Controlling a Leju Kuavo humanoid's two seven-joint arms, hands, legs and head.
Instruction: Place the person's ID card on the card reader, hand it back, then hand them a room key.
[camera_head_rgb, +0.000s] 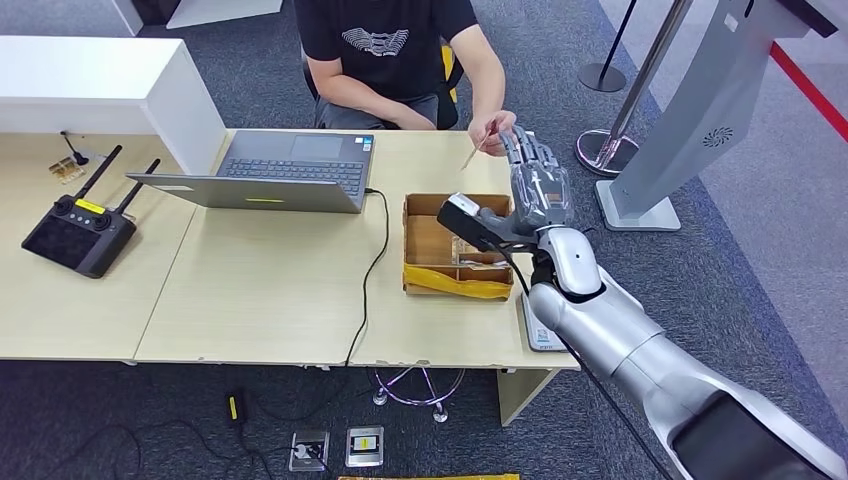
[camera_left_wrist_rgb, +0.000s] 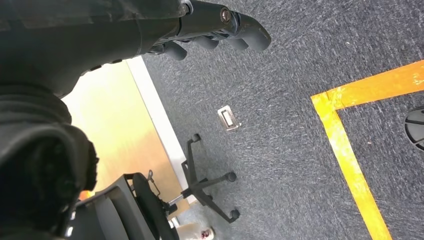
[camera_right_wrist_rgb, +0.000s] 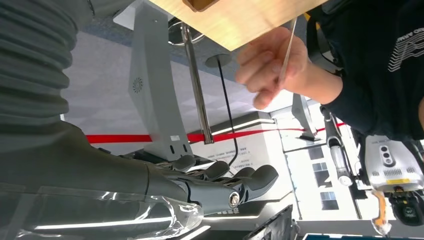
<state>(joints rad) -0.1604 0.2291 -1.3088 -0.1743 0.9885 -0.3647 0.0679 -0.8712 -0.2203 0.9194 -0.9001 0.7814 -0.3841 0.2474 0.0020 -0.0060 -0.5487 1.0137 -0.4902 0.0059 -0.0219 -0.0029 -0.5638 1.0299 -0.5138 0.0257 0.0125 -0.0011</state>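
Observation:
A person seated across the table pinches a thin card (camera_head_rgb: 471, 156) in their hand (camera_head_rgb: 492, 128), holding it out over the tabletop. My right hand (camera_head_rgb: 534, 178) reaches toward it with fingers stretched out and nothing in them; its fingertips lie just right of the card. The right wrist view has the same card (camera_right_wrist_rgb: 287, 49) edge-on in the person's hand (camera_right_wrist_rgb: 270, 67), a gap away from my fingers (camera_right_wrist_rgb: 235, 182). A flat white card reader (camera_head_rgb: 540, 330) lies at the table's right front edge, partly under my forearm. My left hand (camera_left_wrist_rgb: 215, 27) hangs over the carpet, holding nothing.
An open cardboard box (camera_head_rgb: 455, 285) with yellow tape sits just left of my right arm. On the table's left are a laptop (camera_head_rgb: 290, 170), its black cable (camera_head_rgb: 368, 275) and a remote controller (camera_head_rgb: 75, 230). A grey kiosk (camera_head_rgb: 700, 110) and a stanchion (camera_head_rgb: 600, 145) stand to the right.

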